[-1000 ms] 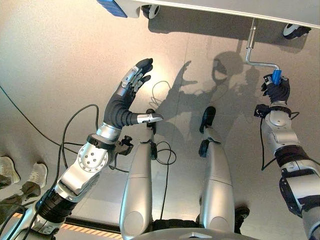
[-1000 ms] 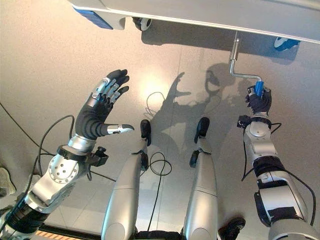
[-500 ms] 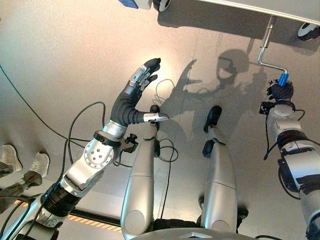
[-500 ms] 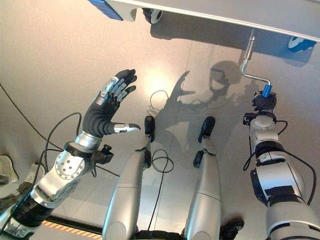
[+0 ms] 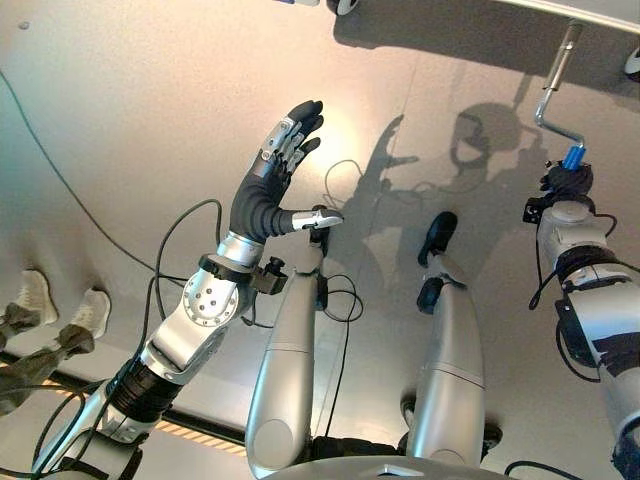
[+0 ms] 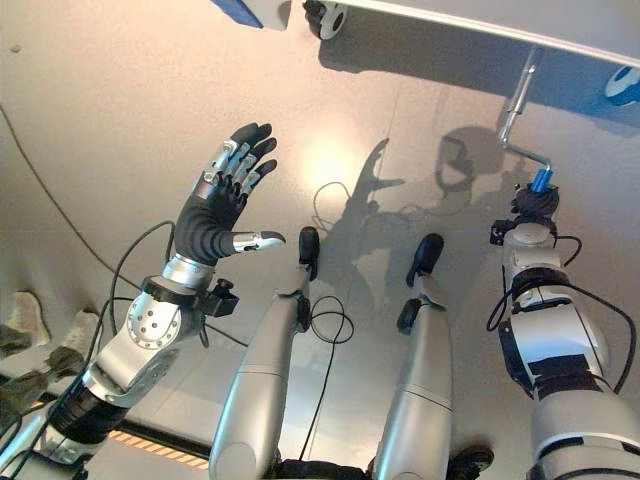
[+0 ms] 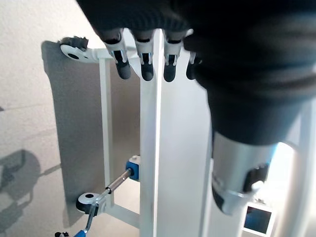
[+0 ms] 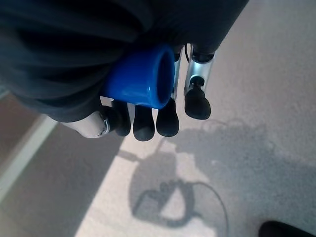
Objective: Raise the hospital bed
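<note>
Right hand curled round blue crank handle beneath hospital bed frame at far right, left hand raised over floor, fingers straight and spread, holding nothing, no legible writing.

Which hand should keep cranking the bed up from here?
The right hand: its fingers are curled round the blue grip of the crank under the bed. The left hand is open in the air, well away from it.
</note>
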{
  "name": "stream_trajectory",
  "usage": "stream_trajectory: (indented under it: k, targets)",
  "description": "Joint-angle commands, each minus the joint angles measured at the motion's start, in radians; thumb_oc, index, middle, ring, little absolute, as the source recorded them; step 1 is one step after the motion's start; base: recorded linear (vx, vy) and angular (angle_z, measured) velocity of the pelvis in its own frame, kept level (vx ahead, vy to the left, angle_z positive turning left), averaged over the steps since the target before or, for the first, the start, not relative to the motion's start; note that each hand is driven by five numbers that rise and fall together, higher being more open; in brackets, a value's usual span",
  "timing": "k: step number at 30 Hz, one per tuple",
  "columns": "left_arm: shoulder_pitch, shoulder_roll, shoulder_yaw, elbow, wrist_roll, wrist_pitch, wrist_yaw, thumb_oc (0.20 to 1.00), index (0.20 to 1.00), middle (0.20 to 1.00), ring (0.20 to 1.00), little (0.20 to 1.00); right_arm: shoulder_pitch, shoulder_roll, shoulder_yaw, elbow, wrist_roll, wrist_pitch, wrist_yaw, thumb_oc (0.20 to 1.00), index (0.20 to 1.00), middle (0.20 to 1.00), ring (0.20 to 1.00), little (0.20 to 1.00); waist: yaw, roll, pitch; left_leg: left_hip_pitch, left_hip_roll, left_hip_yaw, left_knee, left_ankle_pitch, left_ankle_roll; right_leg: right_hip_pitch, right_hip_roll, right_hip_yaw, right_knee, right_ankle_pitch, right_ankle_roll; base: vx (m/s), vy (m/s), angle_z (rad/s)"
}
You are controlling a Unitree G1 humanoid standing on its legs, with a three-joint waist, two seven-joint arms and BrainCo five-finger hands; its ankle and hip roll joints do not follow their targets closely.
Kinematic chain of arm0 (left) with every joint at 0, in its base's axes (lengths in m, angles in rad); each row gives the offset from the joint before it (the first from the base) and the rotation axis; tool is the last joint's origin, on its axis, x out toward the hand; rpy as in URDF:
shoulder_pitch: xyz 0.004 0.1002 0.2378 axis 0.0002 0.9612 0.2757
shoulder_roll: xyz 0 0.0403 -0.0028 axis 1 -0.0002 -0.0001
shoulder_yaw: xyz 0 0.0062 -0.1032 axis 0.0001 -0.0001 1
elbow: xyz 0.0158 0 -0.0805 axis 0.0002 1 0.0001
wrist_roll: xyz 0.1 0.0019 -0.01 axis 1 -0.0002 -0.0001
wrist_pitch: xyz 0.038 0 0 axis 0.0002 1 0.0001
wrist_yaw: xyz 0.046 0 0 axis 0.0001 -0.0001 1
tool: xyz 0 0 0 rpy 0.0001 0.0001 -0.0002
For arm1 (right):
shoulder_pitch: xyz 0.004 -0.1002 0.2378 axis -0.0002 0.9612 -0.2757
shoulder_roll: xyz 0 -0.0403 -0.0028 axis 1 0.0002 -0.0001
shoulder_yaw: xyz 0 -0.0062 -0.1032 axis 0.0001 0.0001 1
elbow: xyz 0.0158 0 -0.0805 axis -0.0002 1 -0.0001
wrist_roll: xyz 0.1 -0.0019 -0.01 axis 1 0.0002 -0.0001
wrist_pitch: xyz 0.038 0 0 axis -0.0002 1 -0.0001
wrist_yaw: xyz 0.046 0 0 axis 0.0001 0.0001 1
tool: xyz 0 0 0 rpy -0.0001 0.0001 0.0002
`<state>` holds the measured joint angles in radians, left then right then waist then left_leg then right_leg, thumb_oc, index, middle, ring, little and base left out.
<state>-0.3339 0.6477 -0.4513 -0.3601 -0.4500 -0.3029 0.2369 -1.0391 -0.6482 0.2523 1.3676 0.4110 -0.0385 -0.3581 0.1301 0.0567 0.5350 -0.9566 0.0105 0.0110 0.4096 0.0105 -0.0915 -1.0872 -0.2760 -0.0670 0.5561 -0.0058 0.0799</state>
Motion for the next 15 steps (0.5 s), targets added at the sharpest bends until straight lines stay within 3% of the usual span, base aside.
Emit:
stream_trajectory:
  k: [1, 12, 14, 15]
  targets:
    - [0.013, -0.051, 0.03, -0.079, -0.005, -0.037, 0.013, 1.0, 1.0, 1.0, 1.0, 1.0, 0.044, 0.04, 0.097, 0.032, -0.071, 0.054, 0.028, 0.2, 0.2, 0.2, 0.2, 0.2, 0.001, 0.124, -0.015, -0.052, -0.018, -0.05, -0.019, 0.025, 0.036, 0.018, 0.026, -0.017, 0.129, -0.119, 0.025, 0.02, 0.015, 0.05]
    - [-0.001, -0.06, 0.041, -0.076, 0.001, -0.03, 0.03, 1.0, 1.0, 1.0, 1.0, 1.0, -0.042, 0.077, 0.175, 0.028, -0.182, 0.087, 0.045, 0.2, 0.2, 0.2, 0.2, 0.2, 0.023, 0.144, -0.015, -0.114, -0.034, -0.058, 0.02, 0.018, 0.04, -0.034, 0.01, -0.015, 0.17, -0.131, 0.022, 0.02, 0.017, 0.06]
    - [0.003, -0.07, 0.03, -0.071, -0.001, -0.026, 0.033, 1.0, 1.0, 1.0, 1.0, 1.0, -0.05, 0.099, 0.204, 0.023, -0.217, 0.092, 0.054, 0.2, 0.2, 0.2, 0.2, 0.2, 0.026, 0.146, -0.015, -0.1, -0.044, -0.062, 0.045, -0.02, 0.037, -0.019, 0.003, -0.002, 0.193, -0.166, 0.03, 0.05, 0.018, 0.11]
    - [-0.006, -0.068, 0.037, -0.073, 0.0, -0.027, 0.033, 1.0, 1.0, 1.0, 1.0, 1.0, -0.061, 0.098, 0.204, 0.021, -0.218, 0.092, 0.052, 0.2, 0.2, 0.2, 0.2, 0.2, 0.028, 0.148, -0.015, -0.127, -0.042, -0.061, 0.037, 0.01, 0.042, -0.042, 0.003, -0.013, 0.182, -0.138, 0.023, 0.02, 0.013, 0.15]
